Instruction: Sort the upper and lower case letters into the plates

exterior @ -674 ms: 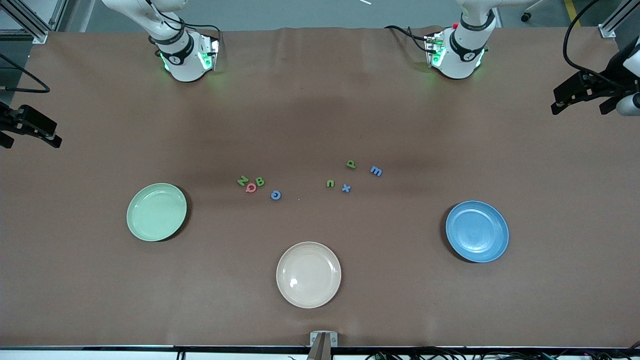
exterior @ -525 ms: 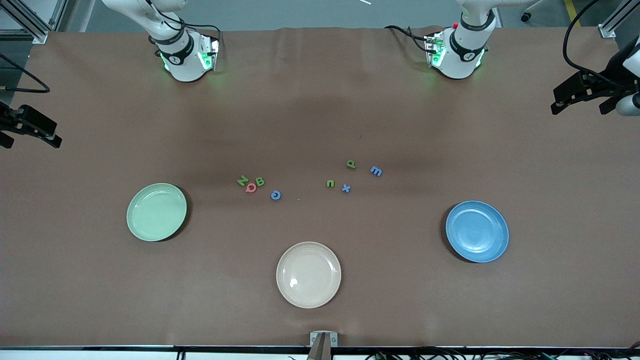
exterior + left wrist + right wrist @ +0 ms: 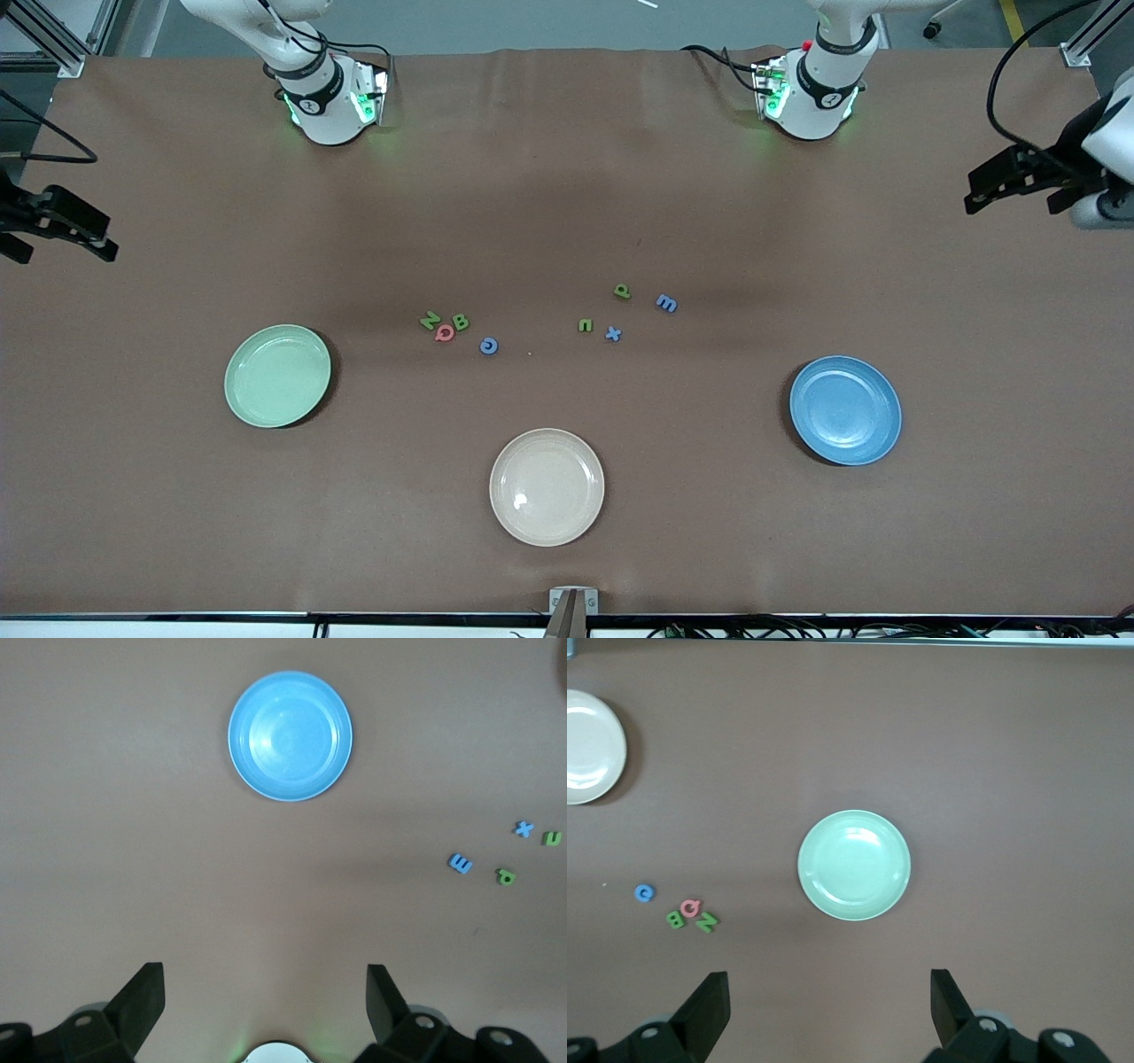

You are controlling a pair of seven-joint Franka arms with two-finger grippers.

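Note:
The mint green plate (image 3: 277, 375) lies toward the right arm's end, and the blue plate (image 3: 845, 409) toward the left arm's end. Both are empty. Between them, farther from the front camera, lie two letter groups: green N (image 3: 430, 320), green B (image 3: 461, 321), red Q (image 3: 445, 332) and blue G (image 3: 488, 346); then green n (image 3: 585, 325), blue x (image 3: 613, 334), green p (image 3: 622, 291) and blue m (image 3: 666, 303). My left gripper (image 3: 266, 997) is open and empty, high over the left arm's end (image 3: 1010, 190). My right gripper (image 3: 830, 1001) is open and empty, high over the right arm's end (image 3: 62, 239).
A cream-beige plate (image 3: 547, 486) lies empty near the table's front edge, between the two other plates. The two arm bases (image 3: 328, 102) (image 3: 811, 89) stand along the back edge. A brown cloth (image 3: 567, 177) covers the table.
Both grippers have shifted slightly inward from the table's ends. The letters and plates have not moved.

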